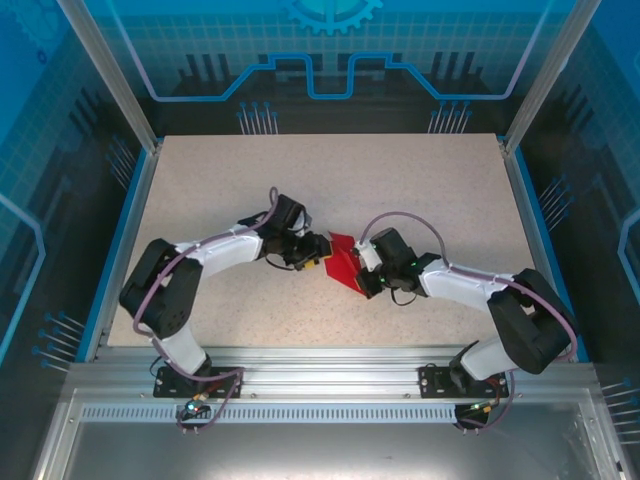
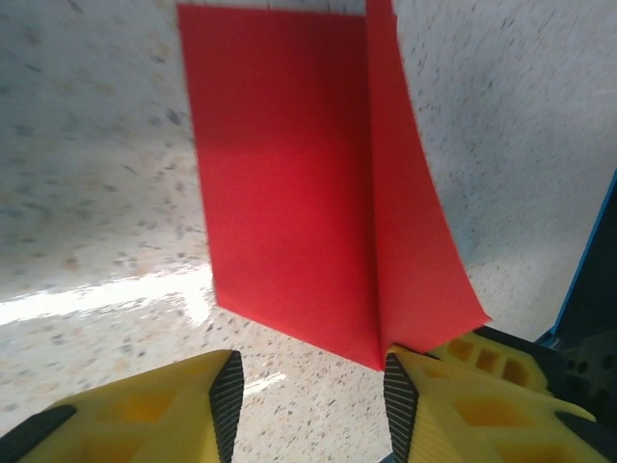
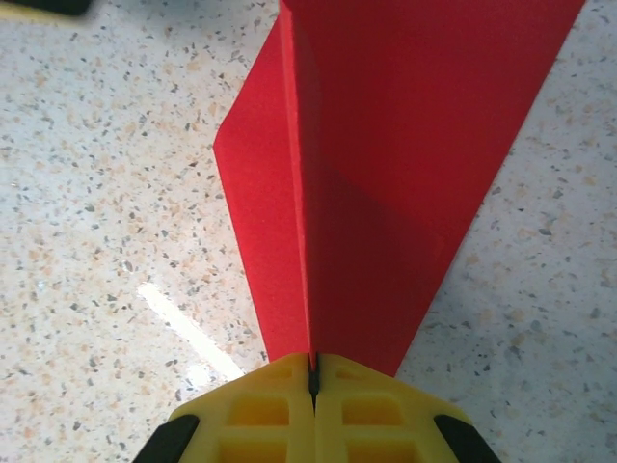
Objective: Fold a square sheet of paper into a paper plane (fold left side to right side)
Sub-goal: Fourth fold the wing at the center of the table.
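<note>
One sheet (image 1: 345, 262), left claw (image 2: 310, 388), right claw (image 3: 313, 374)

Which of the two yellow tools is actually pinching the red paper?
The right tool: its jaws are shut on the folded red paper, while the left tool stands open.

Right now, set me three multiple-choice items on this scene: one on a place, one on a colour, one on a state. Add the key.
1. Where does the red paper lie?
A. far left corner
B. middle of the table
C. near right corner

2. The right pincer has fingers of which colour?
A. yellow
B. green
C. white

3. How is that pincer?
A. wide open
B. shut on the paper
C. shut on nothing

Key:
1 B: the top view shows it at the centre.
2 A: the right wrist view shows yellow.
3 B: its jaws meet on the paper's raised fold.
</note>
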Available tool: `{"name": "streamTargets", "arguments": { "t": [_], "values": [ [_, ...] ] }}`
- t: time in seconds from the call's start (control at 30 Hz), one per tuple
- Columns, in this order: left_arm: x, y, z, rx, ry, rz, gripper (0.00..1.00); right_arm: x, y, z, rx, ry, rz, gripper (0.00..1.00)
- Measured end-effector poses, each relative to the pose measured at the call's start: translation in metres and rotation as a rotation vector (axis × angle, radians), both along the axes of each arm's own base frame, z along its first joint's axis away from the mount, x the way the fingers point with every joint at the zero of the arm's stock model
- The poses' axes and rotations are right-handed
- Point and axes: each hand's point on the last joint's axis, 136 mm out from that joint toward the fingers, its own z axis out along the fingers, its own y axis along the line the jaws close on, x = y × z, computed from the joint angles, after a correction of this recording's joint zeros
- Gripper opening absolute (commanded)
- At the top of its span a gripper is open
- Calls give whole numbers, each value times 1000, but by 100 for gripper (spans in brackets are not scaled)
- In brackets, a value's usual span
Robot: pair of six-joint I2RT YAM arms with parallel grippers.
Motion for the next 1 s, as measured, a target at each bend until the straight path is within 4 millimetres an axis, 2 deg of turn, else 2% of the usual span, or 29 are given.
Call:
{"name": "streamTargets", "arguments": {
  "t": [0.23,0.4,0.57,0.8,1.0],
  "values": [
    [8,-31,-11,2,9,-53,40,2,-1,-1,59,51,-11,2],
    [18,-39,-12,-1,4,-57,40,3,-1,-3,81,72,-18,3],
    [17,-44,-24,9,26,-66,40,2,-1,-9,87,101,-24,5],
    [17,-48,-39,29,58,-74,39,0,-3,-16,89,134,-30,13],
    [18,-50,-45,37,71,-76,38,2,-5,-12,123,151,-47,27]
  ]
}}
